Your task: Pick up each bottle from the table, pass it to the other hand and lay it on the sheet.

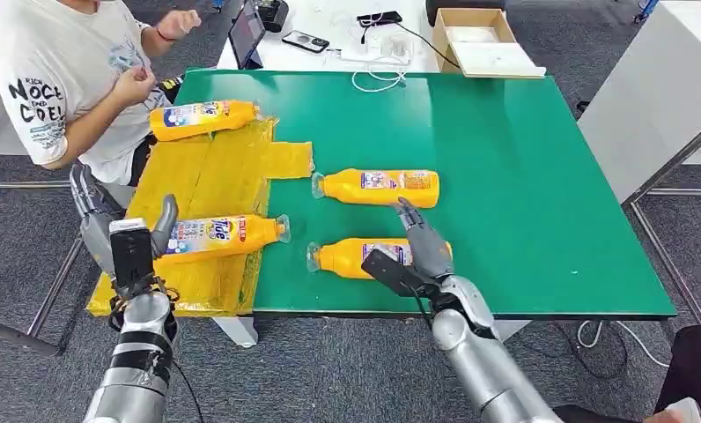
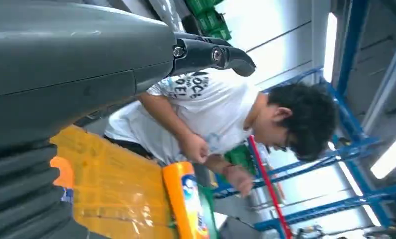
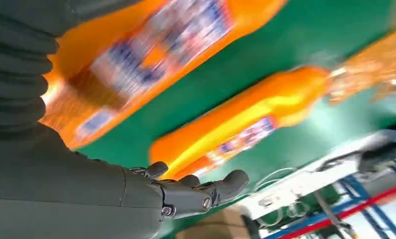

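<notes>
A green bench (image 1: 523, 176) is standing on grey carpet, with a yellow sheet (image 1: 208, 176) lying over its left edge so the bottles have a marked landing spot. A person in a white shirt (image 1: 56, 62) is sitting at the far left corner. Two orange bottles are already lying on the sheet: the far one (image 1: 202, 117) near the person, the near one (image 1: 228, 236) right beside the left hand (image 1: 122, 231). That hand's fingers are pointing up and apart, holding nothing, apparently having just let go. Two more bottles are waiting on the bare green: one in the middle (image 1: 378, 187) and one by the front edge (image 1: 356, 256). The right hand (image 1: 422, 240) is hovering over the front one, fingers spread, likely lining up the next pick.
</notes>
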`<state>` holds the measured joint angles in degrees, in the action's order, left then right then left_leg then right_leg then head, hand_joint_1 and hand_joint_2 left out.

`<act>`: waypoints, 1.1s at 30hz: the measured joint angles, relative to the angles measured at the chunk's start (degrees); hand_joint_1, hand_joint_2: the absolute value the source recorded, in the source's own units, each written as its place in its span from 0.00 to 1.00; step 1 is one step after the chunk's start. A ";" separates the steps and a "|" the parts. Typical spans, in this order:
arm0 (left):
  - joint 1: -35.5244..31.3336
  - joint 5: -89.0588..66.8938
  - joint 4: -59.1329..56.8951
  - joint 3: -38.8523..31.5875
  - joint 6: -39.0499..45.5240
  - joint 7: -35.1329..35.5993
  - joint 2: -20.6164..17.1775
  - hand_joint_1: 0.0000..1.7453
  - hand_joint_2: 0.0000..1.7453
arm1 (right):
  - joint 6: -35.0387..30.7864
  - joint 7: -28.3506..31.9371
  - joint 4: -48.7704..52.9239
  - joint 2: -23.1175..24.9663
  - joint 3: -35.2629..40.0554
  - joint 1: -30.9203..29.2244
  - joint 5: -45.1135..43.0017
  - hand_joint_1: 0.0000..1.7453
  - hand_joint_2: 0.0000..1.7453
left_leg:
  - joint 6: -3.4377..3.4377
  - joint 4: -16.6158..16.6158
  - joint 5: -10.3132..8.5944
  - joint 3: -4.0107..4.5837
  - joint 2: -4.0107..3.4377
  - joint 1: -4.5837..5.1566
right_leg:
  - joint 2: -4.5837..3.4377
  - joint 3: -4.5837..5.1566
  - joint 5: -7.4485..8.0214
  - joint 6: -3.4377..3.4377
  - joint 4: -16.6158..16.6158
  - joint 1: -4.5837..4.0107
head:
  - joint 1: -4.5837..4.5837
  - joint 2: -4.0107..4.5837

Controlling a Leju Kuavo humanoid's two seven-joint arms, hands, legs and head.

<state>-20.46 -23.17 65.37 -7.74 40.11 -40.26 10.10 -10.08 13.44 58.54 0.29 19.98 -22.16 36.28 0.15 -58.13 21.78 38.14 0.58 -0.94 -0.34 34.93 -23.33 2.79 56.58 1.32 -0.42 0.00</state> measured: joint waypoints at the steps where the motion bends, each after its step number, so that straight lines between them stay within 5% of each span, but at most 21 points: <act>1: 0.33 0.15 0.72 0.52 0.00 0.00 0.06 0.00 1.00 | 0.02 -0.09 -0.31 -0.59 0.00 -0.41 0.13 0.00 1.00 | 0.00 0.00 0.00 0.00 -0.01 -0.01 | 0.00 0.00 0.00 0.00 0.00 -0.01 | -0.02 0.00; 18: 1.25 1.62 2.25 5.23 -0.04 0.02 0.15 0.00 1.00 | 5.07 -2.56 -6.12 -4.29 0.02 -4.66 1.82 0.00 1.00 | -0.01 0.00 0.00 0.03 -0.02 -0.08 | 0.00 0.02 -0.01 -0.01 0.01 -0.11 | 0.02 0.00; 33: -0.61 5.31 -1.88 9.27 -0.04 0.02 0.15 0.00 1.00 | 20.15 1.75 -16.94 -5.84 2.56 -9.81 -3.52 0.00 1.00 | -0.01 0.00 0.00 -0.03 -0.03 -0.08 | -0.01 -0.01 0.00 0.00 0.00 -0.10 | 0.00 0.00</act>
<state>-21.07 -17.86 63.49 1.53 40.06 -40.24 10.25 10.08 15.19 41.59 -5.55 22.54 -31.97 32.76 0.15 -58.14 21.78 38.11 0.56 -1.02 -0.35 34.92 -23.34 2.79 56.59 1.22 -0.41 0.00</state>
